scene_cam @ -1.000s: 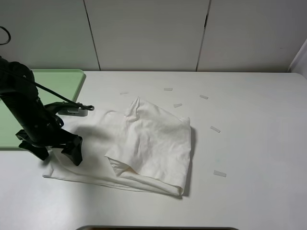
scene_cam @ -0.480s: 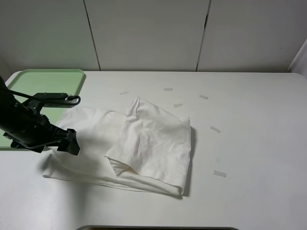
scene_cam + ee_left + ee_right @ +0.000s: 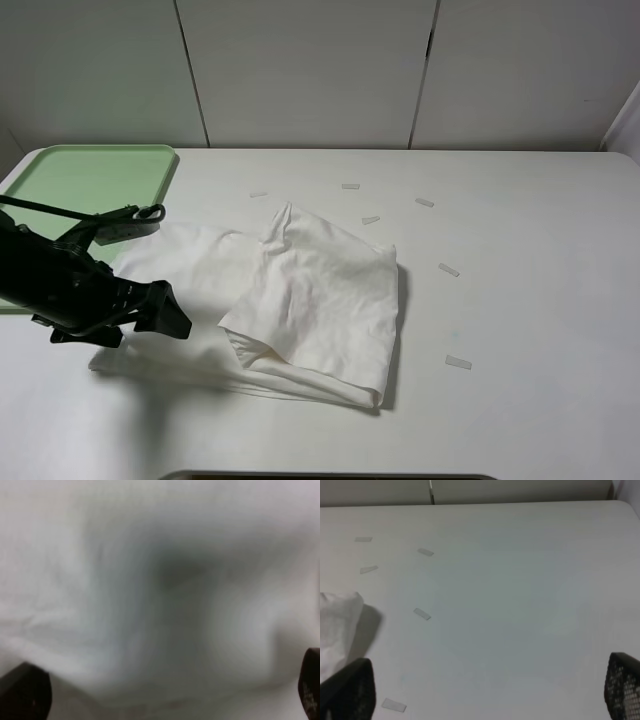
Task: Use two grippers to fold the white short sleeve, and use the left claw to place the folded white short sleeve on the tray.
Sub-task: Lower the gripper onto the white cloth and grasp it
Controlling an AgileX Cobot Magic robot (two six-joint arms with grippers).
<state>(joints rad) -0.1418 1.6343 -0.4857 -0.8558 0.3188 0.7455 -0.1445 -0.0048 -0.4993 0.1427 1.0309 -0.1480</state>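
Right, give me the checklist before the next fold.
1. Black left claw open: ok.
2. It sits above the soft white cotton T-shirt: ok, cloth fills its wrist view.
3. Black right gripper open: ok, over the white table.
4. Shirt fully folded: not ok, its left part lies spread flat.
5. Flat pale-green plastic tray free: cannot tell, the left arm hides part.

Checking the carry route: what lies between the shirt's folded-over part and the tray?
Exterior high view: the shirt's flat left part, with the left gripper over it.
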